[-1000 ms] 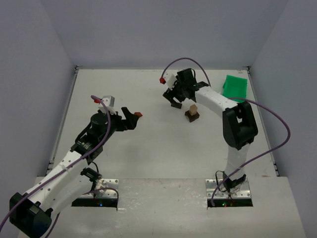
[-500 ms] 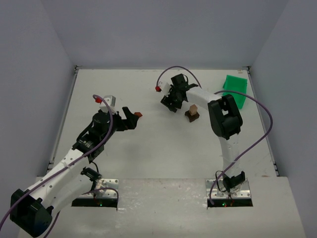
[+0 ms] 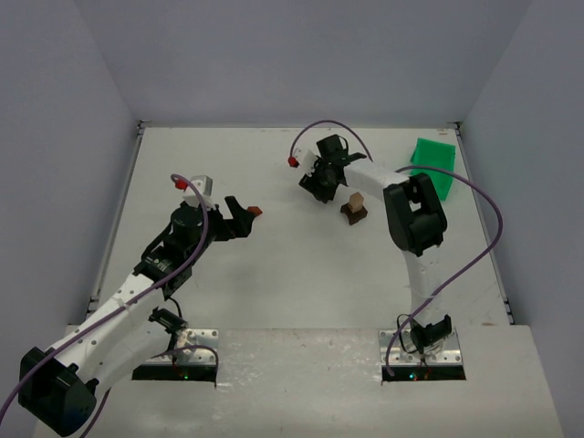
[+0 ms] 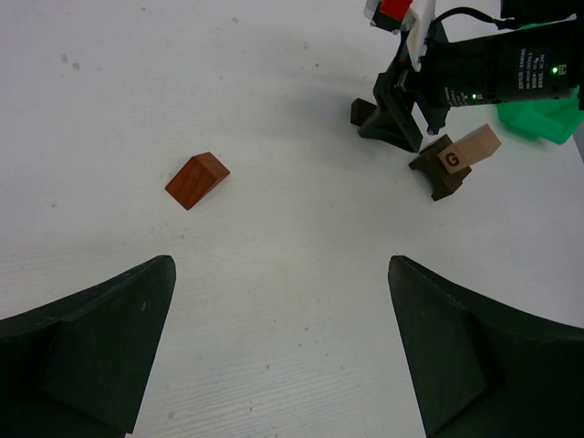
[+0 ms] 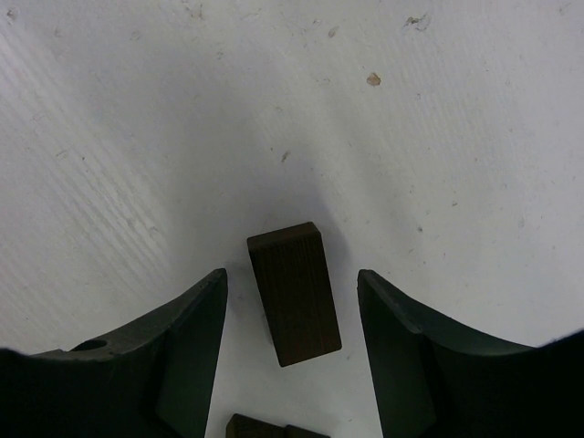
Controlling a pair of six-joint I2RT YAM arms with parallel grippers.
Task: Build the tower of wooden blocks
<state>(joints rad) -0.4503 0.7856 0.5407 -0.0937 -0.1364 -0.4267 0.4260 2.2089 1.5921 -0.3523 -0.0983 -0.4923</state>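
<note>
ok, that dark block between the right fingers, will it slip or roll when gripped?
The dark block looks like rigid wood, so likely no squashing. Flat-sided and lying on its long face: should slide, not roll. The right gripper straddles its long parallel sides, so a squeeze probably holds.

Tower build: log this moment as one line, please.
tower: tan block on dark base, two high | right claw: open, straddling loose dark block | left claw: open, red-brown wedge ahead, untouched
</note>
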